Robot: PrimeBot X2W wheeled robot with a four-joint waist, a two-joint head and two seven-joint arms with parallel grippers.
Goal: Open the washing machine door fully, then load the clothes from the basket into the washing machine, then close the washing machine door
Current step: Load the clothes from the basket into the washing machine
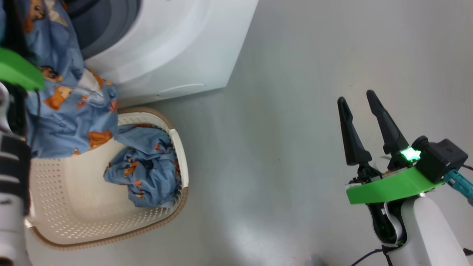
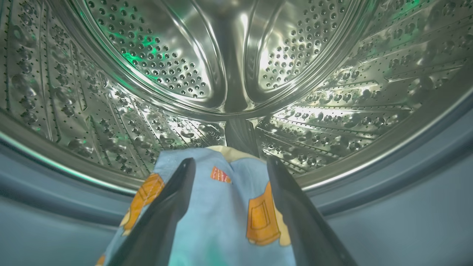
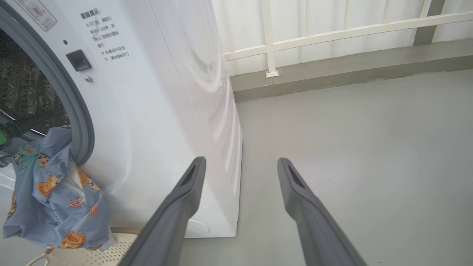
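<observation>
My left gripper [image 2: 230, 162] reaches into the washing machine [image 1: 166, 44], facing its steel drum [image 2: 229, 55]. Its fingers stand wide apart and open, with a light blue printed garment [image 2: 221, 214] lying loose between them. That garment [image 1: 70, 107] hangs from the drum mouth down over the basket [image 1: 74, 221], and it also shows in the right wrist view [image 3: 55, 192]. A second blue garment [image 1: 147, 173] lies bunched in the basket. My right gripper [image 1: 356, 99] hovers open and empty over the floor to the right of the machine. The washing machine door is out of view.
Grey floor [image 1: 295, 147] stretches to the right of the machine and basket. A white railing [image 3: 332, 33] and a low grey kerb run along the back wall. The grey-blue gasket [image 2: 406, 192] rings the drum mouth. The left arm's green plate [image 1: 18, 72] sits at the left edge.
</observation>
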